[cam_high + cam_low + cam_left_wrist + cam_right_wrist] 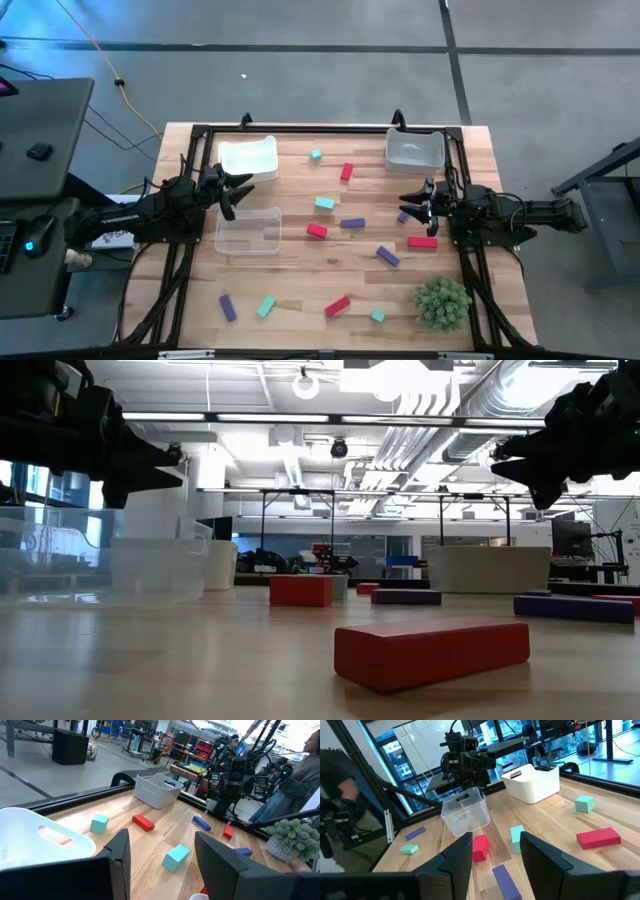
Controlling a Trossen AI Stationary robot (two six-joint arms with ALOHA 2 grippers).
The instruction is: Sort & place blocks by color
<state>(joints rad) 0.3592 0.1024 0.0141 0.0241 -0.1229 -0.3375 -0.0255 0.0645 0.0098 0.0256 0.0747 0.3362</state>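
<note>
Both arms are hovering above the worktop [300,270] with nothing sorted yet. The left tool [243,187] is hanging between the white bin [247,157] and the clear bin [248,230], its fingers standing apart and holding nothing. The right tool [410,204] is waiting near the right edge, just over a purple block [403,216], its fingers likewise parted and empty.

The blocks are lying scattered across the middle and near side of the worktop, none in a bin. They are looking like small rigid solids, light and hard-faced, so they are likely slipping a little under a shallow pinch; taking each across its short width, flat faces against the pads, is probably the safest hold, with the bars gripped at mid-length.

Counting from above: four red, including the red bar [337,306] near the front; four teal, such as the teal cube [324,203]; and four purple, though the one under the right tool is partly hidden. There are three bins, the third being a grey bin [414,149] at the far right, and one spiky plant ball [442,302].
</note>
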